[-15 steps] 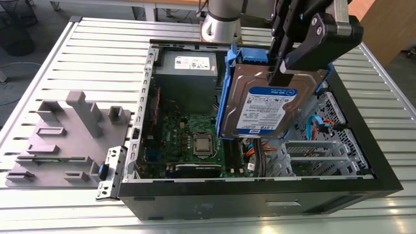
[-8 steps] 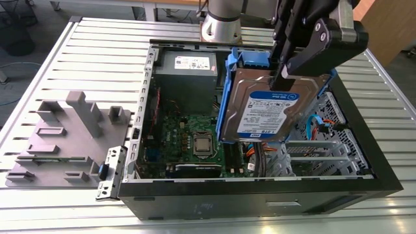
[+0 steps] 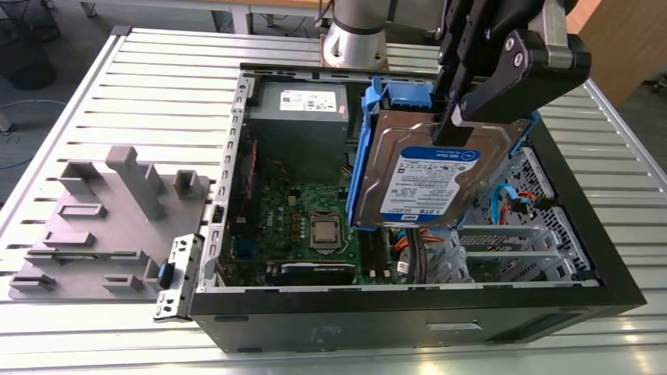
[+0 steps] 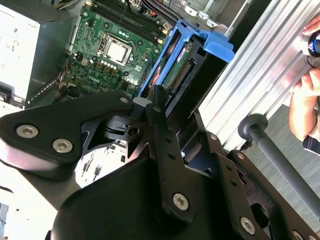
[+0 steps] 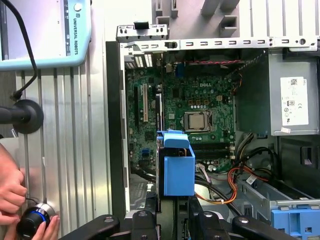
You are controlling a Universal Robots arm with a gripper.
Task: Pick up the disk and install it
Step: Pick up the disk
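Observation:
The disk (image 3: 436,173), a silver hard drive with a blue-and-white label and blue plastic side rails, hangs tilted above the open computer case (image 3: 417,320). My gripper (image 3: 454,129) is shut on its upper end, with the black fingers clamped on either face. In the second wrist view the disk (image 4: 176,70) is seen edge-on, its green circuit board showing between the rails, and the gripper (image 4: 164,107) closes on it. In the first wrist view the disk's blue rail end (image 5: 178,167) hangs over the motherboard, held by the gripper (image 5: 172,216).
Inside the case lie the grey power supply (image 3: 297,105), the green motherboard (image 3: 312,226) and a metal drive cage (image 3: 505,246) with orange cables. A grey fixture block (image 3: 105,223) sits on the slatted table at the exterior view's left. A person's hand (image 5: 15,197) holds a knob beside the case.

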